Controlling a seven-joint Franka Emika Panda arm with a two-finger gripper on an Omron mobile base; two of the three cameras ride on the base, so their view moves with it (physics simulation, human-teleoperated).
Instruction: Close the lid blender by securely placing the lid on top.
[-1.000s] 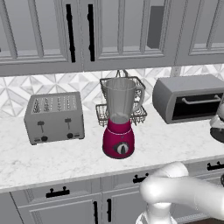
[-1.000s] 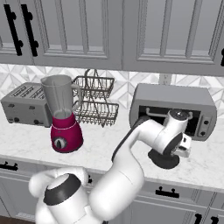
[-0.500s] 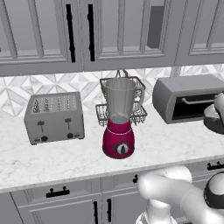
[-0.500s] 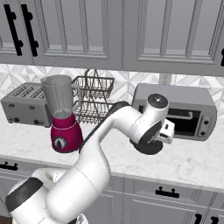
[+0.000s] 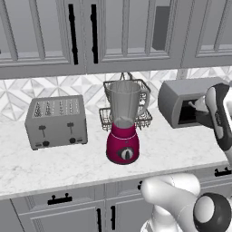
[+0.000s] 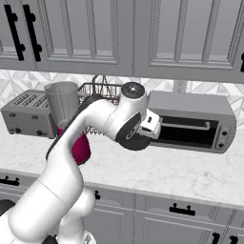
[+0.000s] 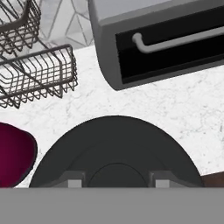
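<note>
Lid (image 7: 116, 151) is sitting clamped in the gripper (image 7: 116, 179), held above the counter (image 7: 183, 113) before the oven (image 6: 190, 124). Blender (image 5: 123, 120) is standing upright leftward, mouth facing up.

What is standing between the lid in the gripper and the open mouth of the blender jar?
Nothing visible blocks it. The gripper holds the black lid above the counter, right of the blender. The jar's mouth is open and bare. The wire basket stands behind the jar and the toaster oven farther right, both off the path.
</note>
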